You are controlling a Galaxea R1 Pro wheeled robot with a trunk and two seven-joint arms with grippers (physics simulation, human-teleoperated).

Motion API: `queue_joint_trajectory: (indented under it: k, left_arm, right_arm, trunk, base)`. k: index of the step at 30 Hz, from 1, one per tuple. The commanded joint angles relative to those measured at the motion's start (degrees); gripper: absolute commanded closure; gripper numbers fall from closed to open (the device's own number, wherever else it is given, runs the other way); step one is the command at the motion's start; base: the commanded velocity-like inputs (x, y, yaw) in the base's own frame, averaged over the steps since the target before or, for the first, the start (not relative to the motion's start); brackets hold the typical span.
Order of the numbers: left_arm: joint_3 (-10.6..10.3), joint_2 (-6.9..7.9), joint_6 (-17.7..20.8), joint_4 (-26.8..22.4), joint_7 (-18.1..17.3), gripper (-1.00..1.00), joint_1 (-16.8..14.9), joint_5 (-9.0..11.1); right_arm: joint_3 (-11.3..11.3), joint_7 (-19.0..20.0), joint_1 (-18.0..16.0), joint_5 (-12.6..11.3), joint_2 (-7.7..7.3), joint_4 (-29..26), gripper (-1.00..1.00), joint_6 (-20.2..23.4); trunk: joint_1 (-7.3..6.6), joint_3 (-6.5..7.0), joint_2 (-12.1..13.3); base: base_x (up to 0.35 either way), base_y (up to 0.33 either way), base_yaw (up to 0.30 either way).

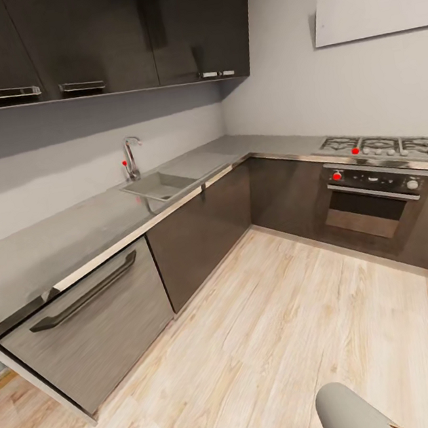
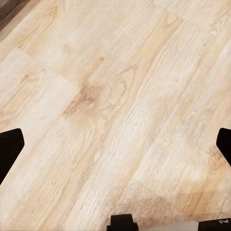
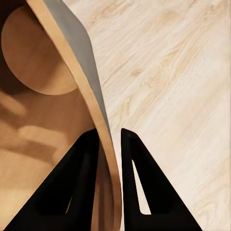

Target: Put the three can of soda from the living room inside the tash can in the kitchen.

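Right gripper (image 3: 109, 139) pinched tight on the wall of the trash can (image 3: 72, 72), one finger inside, one outside, rim running between them; round brown bottom of the bin visible in the right wrist view, no cans seen inside from this angle. In the head view a grey curved bit at 5 o'clock, bottom edge, is probably the bin's outer wall (image 1: 350, 413), can't say for sure. Left gripper (image 2: 115, 149) spread wide, black fingertips (image 2: 9, 149) at the frame edges, nothing between them, just pale wood floor (image 2: 115, 96) below. Same pale floor (image 1: 274, 342) fills the near half of the head view. At 9 o'clock a steel-fronted drawer unit with a long dark handle (image 1: 86, 298). Past it the steel countertop (image 1: 73, 231) runs toward 11 o'clock with a sink (image 1: 158, 184) and tap (image 1: 131, 156). Counter turns the corner at about 1 o'clock; at 2 o'clock a gas hob (image 1: 385, 145) with the oven (image 1: 376, 200) under it. Dark wall cabinets (image 1: 99, 39) at 11–12 o'clock, pale hood panel (image 1: 368, 9) at 2 o'clock high up.
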Motion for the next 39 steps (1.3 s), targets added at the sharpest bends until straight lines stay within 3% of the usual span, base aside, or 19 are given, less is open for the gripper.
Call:
queue_joint_trajectory:
  k: [1,14,17,22,39]
  left_arm:
    - [-0.01,-0.01,-0.04,0.03,0.00,-1.00,0.01,0.02]
    - [-0.02,-0.02,-0.16,0.07,0.00,-1.00,0.07,0.04]
    - [-0.06,-0.02,-0.16,0.07,0.00,-1.00,0.07,-0.02]
    - [-0.10,-0.02,-0.16,0.07,0.00,-1.00,0.07,-0.03]
    - [-0.02,-0.06,-0.08,0.07,0.00,-1.00,0.07,0.03]
  right_arm:
    - [-0.15,0.27,-0.02,-0.06,0.04,-0.08,1.00,-0.14]
    - [-0.40,-0.78,-0.02,-0.23,0.76,-0.37,1.00,0.17]
    - [-2.99,-0.72,-0.02,-0.80,0.78,-0.35,1.00,0.20]
    - [-5.12,-0.66,-0.02,-1.10,0.79,-0.32,1.00,0.22]
    - [-6.38,-0.67,-0.03,-1.29,0.71,-0.25,1.00,0.22]
  trunk:
    - [0.00,0.00,0.00]
    - [0.00,0.00,0.00]
    - [0.00,0.00,0.00]
    - [0.00,0.00,0.00]
    - [0.22,-0.18,-0.40]
  base:
    - [0.000,0.000,0.000]
    - [0.000,0.000,-0.041]
    - [0.000,0.000,-0.214]
    - [0.000,0.000,-0.238]
    - [0.000,0.000,-0.250]
